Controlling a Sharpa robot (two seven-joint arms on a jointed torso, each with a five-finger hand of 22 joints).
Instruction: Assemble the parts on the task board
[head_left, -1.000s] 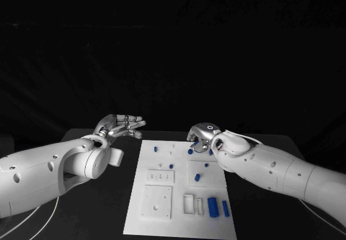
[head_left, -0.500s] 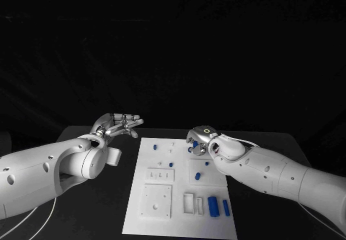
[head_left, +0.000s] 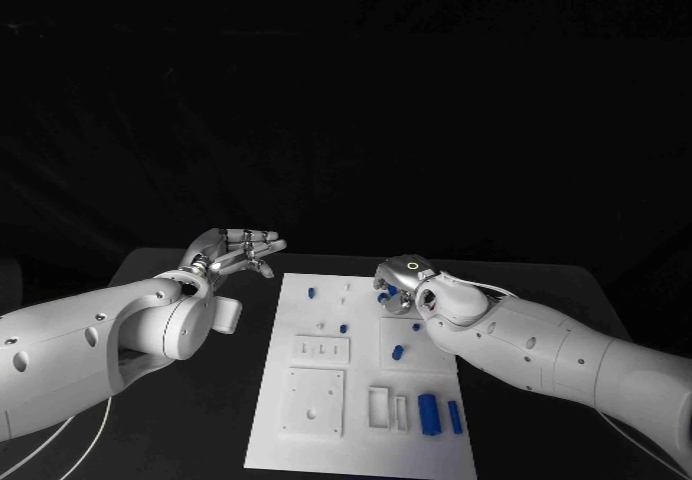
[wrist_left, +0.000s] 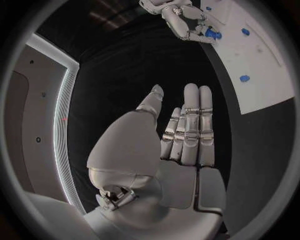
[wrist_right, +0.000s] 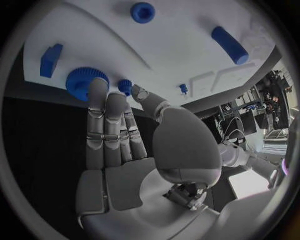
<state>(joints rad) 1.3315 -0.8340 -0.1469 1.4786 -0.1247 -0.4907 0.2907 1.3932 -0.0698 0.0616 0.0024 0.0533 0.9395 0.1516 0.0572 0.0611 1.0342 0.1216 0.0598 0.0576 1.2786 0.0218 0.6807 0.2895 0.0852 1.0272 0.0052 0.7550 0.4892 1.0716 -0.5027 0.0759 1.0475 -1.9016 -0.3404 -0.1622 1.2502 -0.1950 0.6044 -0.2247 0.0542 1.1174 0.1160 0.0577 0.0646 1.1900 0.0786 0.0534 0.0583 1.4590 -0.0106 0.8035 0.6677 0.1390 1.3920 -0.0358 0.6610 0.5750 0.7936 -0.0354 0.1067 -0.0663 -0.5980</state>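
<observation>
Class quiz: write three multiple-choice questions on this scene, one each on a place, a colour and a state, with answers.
1. Where is the left robot hand relative to the task board? A over its middle; B off its far left corner; C at its near edge.
2. What colour are the parts? A red; B blue; C green.
3. The left robot hand is: A holding a part; B a fist; C open, empty.
Answers: 1 B, it hovers off the white plate; 2 B, the pieces are blue; 3 C, fingers apart, nothing in them.
</observation>
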